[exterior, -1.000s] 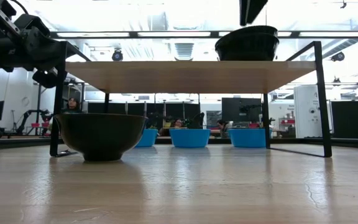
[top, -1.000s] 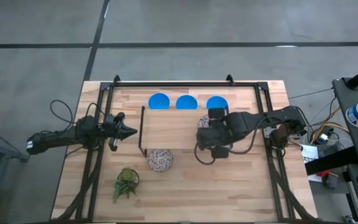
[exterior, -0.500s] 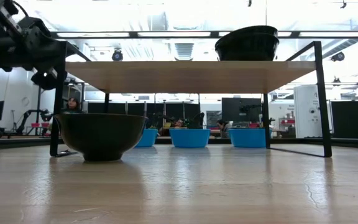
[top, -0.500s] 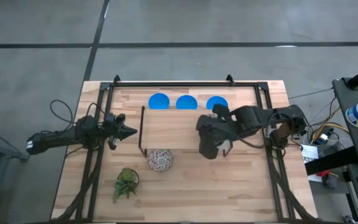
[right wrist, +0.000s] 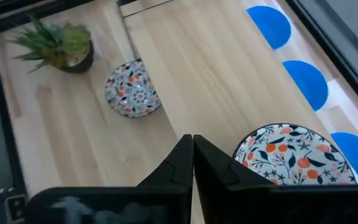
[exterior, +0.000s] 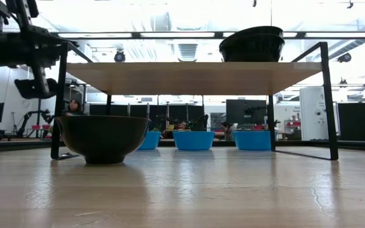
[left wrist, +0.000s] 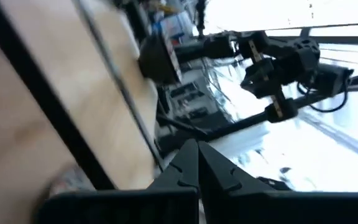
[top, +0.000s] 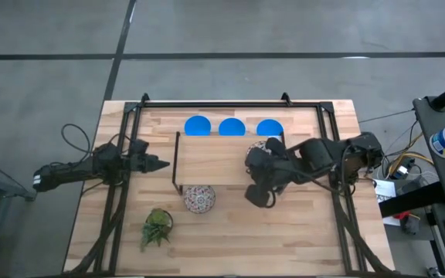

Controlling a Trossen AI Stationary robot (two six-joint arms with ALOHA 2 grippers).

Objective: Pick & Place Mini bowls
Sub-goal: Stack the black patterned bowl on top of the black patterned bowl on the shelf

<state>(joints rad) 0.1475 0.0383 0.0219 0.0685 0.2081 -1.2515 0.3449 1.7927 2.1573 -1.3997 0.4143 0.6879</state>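
Two stacked white, reddish-brown-patterned round mini bowls sit on top of the light wooden shelf with black metal frame (top: 215,162), near its right end. A third patterned bowl (top: 199,198) rests on the table before the shelf; three plain blue bowls (top: 231,127) line up behind. Right gripper (right wrist: 191,149) hovers beside the shelf bowls, fingers together, empty. Left gripper (top: 157,164) waits left of the shelf, fingers pressed shut.

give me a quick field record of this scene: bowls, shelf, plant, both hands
blue bowls: three in a row on the table at the far side
patterned bowls: one on the table by the shelf's near edge; two stacked on the shelf top
shelf: wooden top on a black frame
plant: near front left
left hand: shut, empty, left of shelf
right hand: shut, empty, over the shelf's right end
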